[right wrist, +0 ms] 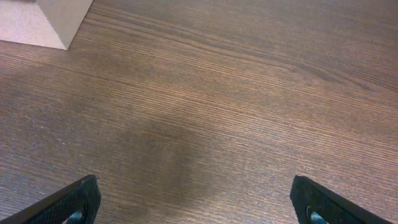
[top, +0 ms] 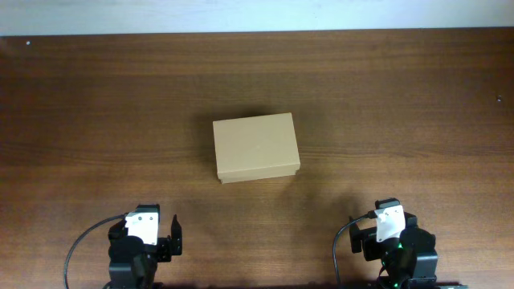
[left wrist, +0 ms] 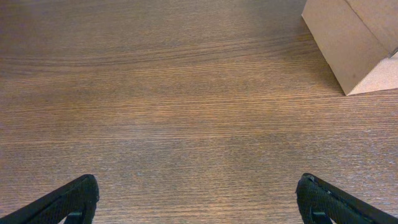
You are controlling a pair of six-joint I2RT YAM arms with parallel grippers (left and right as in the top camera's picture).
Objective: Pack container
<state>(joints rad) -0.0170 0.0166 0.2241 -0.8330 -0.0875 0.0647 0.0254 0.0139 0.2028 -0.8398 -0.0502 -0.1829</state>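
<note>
Both pairs of fingers sit at the near edge of the surface (top: 401,96). The left fingers (left wrist: 68,202) are spread wide with only bare wood between them, and the right fingers (right wrist: 71,199) are parted just as far, gripping nothing. Farther out, near the middle of the surface and roughly midway between the two arms, lies the cardboard box (top: 255,147), well apart from both. It lies flat with its lid on, turned slightly askew. Each wrist view catches only one corner of it.

It is probably light and fairly stiff, though thin walls may dent under a hard squeeze, and the matte card should give fair grip. The lid's rim, which overhangs the base, looks like the best hold, pinched on two opposite sides.

By count there are two arms and one box. No items to pack are in view.
</note>
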